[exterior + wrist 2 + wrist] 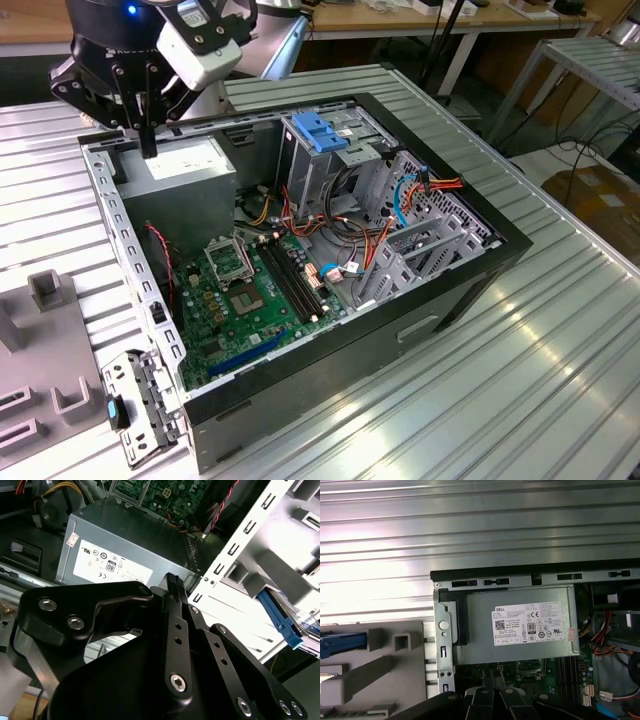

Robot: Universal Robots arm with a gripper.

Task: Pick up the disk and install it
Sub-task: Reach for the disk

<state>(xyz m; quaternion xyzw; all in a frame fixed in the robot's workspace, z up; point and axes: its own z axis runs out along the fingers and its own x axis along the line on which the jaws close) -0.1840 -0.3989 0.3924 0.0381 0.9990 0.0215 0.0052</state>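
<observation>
Here, pincer [148, 152] over power supply [190, 170], disk [342, 645] apart on grey fixture [380, 667].

Exterior oblique; both wrist views, likely overhead, share power supply [125, 535] [520, 650]

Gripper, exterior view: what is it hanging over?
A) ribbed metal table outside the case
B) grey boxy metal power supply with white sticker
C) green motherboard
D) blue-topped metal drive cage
B: the black gripper hangs just above the grey boxy power supply at the exterior view's upper left. The second wrist view shows that same stickered box beneath its tip.
</observation>
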